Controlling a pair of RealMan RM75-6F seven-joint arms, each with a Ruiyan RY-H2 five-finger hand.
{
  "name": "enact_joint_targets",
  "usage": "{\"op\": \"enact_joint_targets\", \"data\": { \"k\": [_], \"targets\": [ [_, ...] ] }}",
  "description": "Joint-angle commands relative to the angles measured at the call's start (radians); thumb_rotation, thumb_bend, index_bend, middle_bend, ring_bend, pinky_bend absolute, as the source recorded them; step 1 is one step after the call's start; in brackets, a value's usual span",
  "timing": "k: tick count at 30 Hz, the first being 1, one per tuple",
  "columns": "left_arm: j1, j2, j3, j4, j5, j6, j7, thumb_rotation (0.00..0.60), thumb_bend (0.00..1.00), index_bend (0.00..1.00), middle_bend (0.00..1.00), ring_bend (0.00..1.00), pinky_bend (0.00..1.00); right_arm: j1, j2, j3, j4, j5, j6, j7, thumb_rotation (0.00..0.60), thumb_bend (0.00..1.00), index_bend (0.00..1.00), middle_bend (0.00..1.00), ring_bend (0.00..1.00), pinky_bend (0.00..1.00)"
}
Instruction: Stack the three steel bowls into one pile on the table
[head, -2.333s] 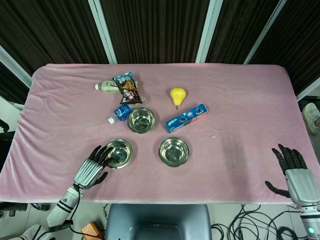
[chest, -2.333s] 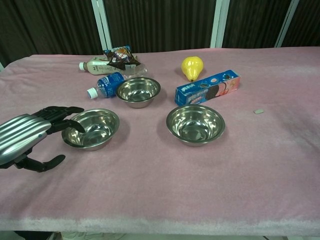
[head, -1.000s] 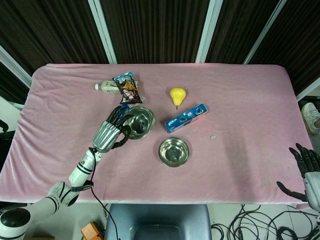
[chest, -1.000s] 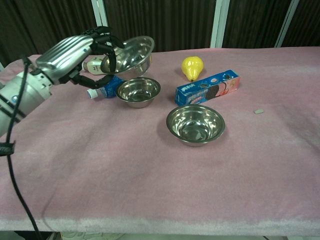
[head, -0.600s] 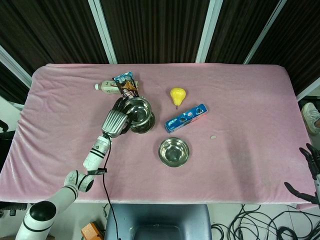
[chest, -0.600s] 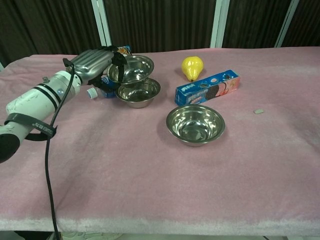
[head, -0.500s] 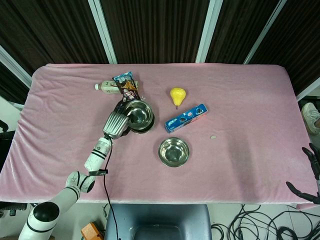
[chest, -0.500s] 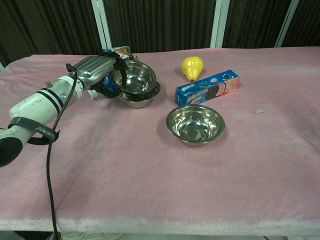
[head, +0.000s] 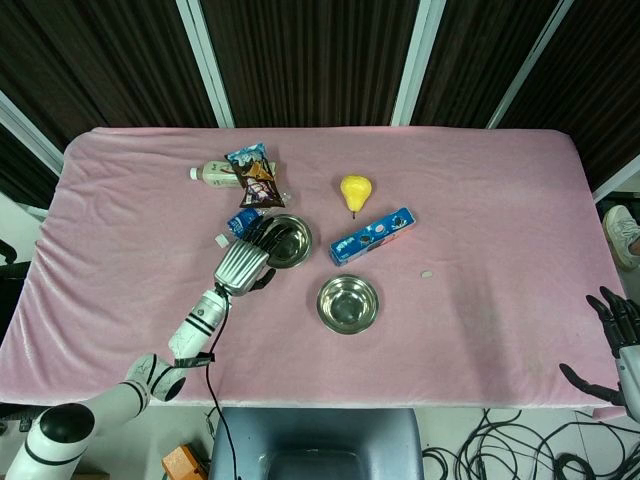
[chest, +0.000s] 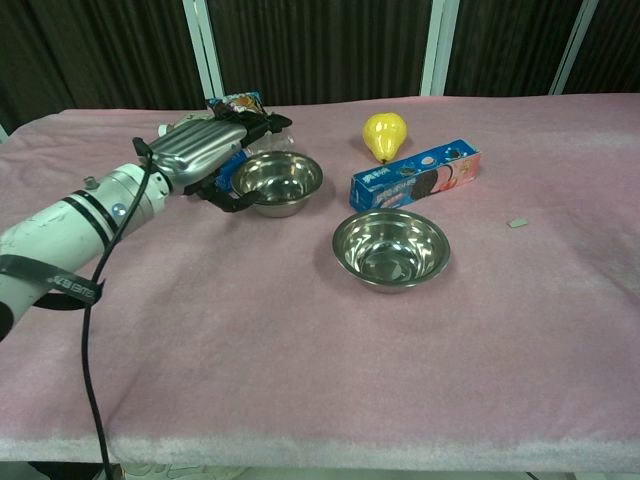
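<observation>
Dark curtain panels back a pink-clothed table, where two round steel bowls are nested beside the blue biscuit box, apparently to form the base of the pile. A third steel bowl sits alone just in front of that box, not yet stacked. The left hand is seen at the nested pair's rim, fingers spread and holding nothing. The right hand hangs well away from the box, fingers apart and empty.

Pink-covered table bears bowls, pear, snacks.
</observation>
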Motion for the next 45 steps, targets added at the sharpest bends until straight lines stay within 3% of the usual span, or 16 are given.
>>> {"op": "enact_joint_targets", "data": {
  "k": [1, 4, 7, 12, 15, 18, 27, 37, 39, 42, 45],
  "targets": [
    [0.123, 0.215, 0.058, -0.339, 0.022, 0.128, 0.149, 0.600, 0.39, 0.00, 0.08, 0.00, 0.04, 0.018, -0.013, -0.008, -0.009, -0.022, -0.026, -0.034, 0.600, 0.31, 0.00, 0.00, 0.00, 0.00],
    [0.225, 0.351, 0.120, -0.518, 0.041, 0.219, 0.231, 0.600, 0.39, 0.00, 0.08, 0.00, 0.04, 0.060, -0.041, -0.014, -0.007, -0.069, -0.074, -0.089, 0.600, 0.31, 0.00, 0.00, 0.00, 0.00],
    [0.337, 0.443, 0.184, -0.603, 0.066, 0.338, 0.297, 0.600, 0.39, 0.00, 0.08, 0.00, 0.04, 0.136, -0.082, -0.006, -0.011, -0.112, -0.163, -0.171, 0.600, 0.31, 0.00, 0.00, 0.00, 0.00],
    [0.480, 0.487, 0.226, -0.547, 0.079, 0.498, 0.273, 0.600, 0.39, 0.00, 0.08, 0.00, 0.03, 0.318, -0.160, 0.013, -0.038, -0.123, -0.433, -0.232, 0.600, 0.31, 0.11, 0.00, 0.00, 0.00],
    [0.525, 0.494, 0.222, -0.506, 0.066, 0.535, 0.237, 0.600, 0.39, 0.00, 0.07, 0.00, 0.03, 0.418, -0.242, 0.050, -0.015, -0.078, -0.575, -0.273, 0.600, 0.31, 0.19, 0.00, 0.00, 0.00],
    [0.553, 0.491, 0.214, -0.476, 0.059, 0.554, 0.206, 0.600, 0.39, 0.00, 0.07, 0.00, 0.03, 0.488, -0.344, 0.084, 0.044, -0.052, -0.640, -0.341, 0.600, 0.31, 0.24, 0.00, 0.00, 0.00],
    [0.589, 0.493, 0.179, -0.450, 0.033, 0.545, 0.183, 0.600, 0.39, 0.00, 0.03, 0.00, 0.02, 0.623, -0.564, 0.098, 0.242, -0.078, -0.677, -0.356, 0.600, 0.31, 0.39, 0.00, 0.00, 0.00],
    [0.638, 0.505, 0.162, -0.436, 0.035, 0.576, 0.158, 0.600, 0.40, 0.00, 0.03, 0.00, 0.02, 0.706, -0.643, 0.076, 0.376, -0.075, -0.697, -0.243, 0.600, 0.34, 0.55, 0.00, 0.00, 0.00],
    [0.643, 0.505, 0.159, -0.434, 0.040, 0.582, 0.154, 0.600, 0.40, 0.00, 0.03, 0.00, 0.02, 0.714, -0.655, 0.071, 0.394, -0.076, -0.687, -0.227, 0.600, 0.37, 0.60, 0.00, 0.00, 0.00],
    [0.646, 0.504, 0.153, -0.431, 0.048, 0.583, 0.149, 0.600, 0.40, 0.00, 0.03, 0.00, 0.02, 0.722, -0.665, 0.061, 0.424, -0.077, -0.673, -0.225, 0.600, 0.48, 0.70, 0.01, 0.00, 0.00],
    [0.648, 0.505, 0.149, -0.430, 0.051, 0.578, 0.142, 0.600, 0.40, 0.00, 0.03, 0.00, 0.02, 0.725, -0.666, 0.061, 0.443, -0.070, -0.662, -0.234, 0.600, 0.61, 0.73, 0.02, 0.00, 0.00]
  ]
}}
